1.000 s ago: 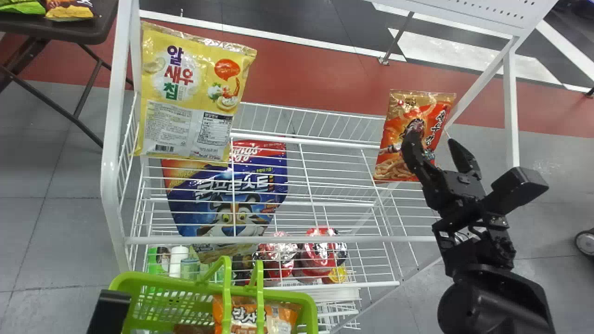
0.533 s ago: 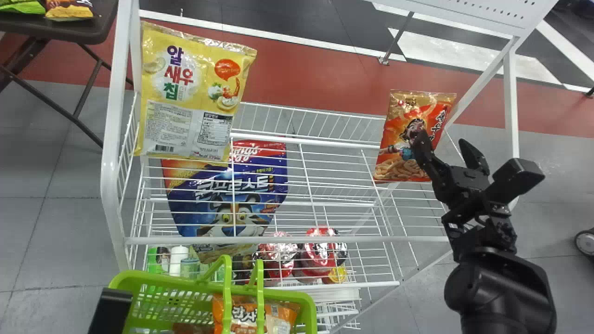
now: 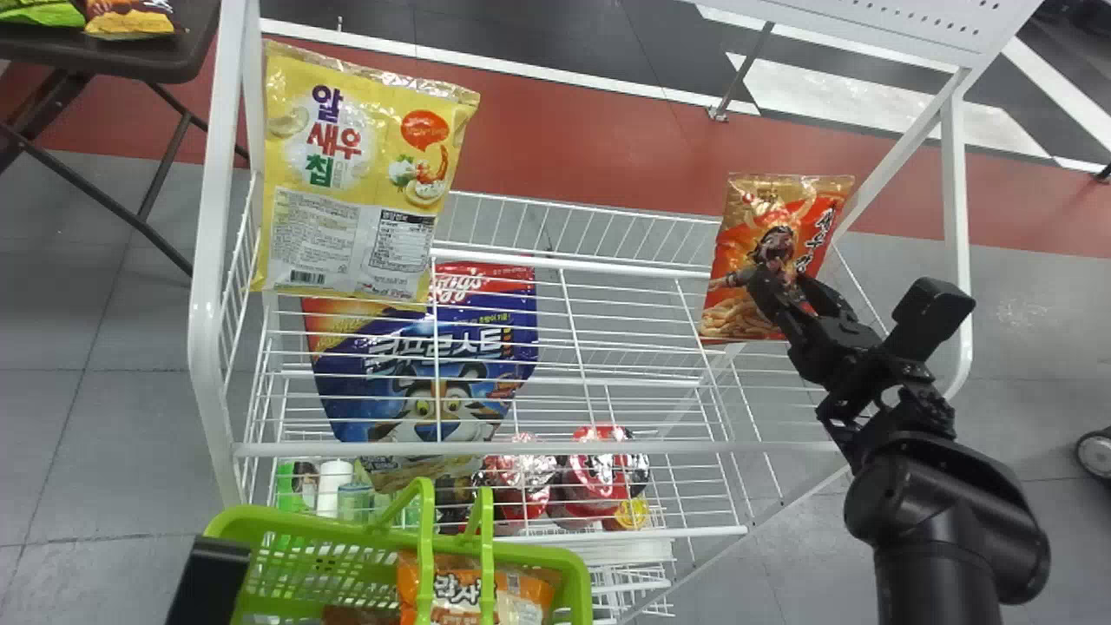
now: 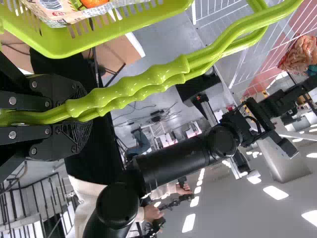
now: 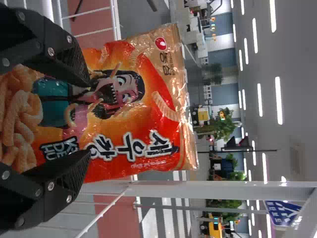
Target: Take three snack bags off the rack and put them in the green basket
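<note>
- Right gripper (image 3: 781, 282): right of centre, fingers parted at the red snack bag's (image 3: 790, 204) face.
- Left gripper (image 3: 208, 577): lower left, clenched on green handles (image 4: 133, 87).
- White rack (image 3: 201, 260): spans frame.
- Green basket (image 3: 295, 523): bottom left, orange packet (image 3: 525, 599) inside.
- Yellow snack bag (image 3: 373, 191): upper left, on rack.

Okay so the yellow bag (image 3: 347, 174) by the rack's (image 3: 206, 260) left edge says 알새우칩, orange-red bag (image 3: 746, 213) near its right edge has 농심 and 새우, blue pouch (image 3: 412, 343) ends in "gg's".
</note>
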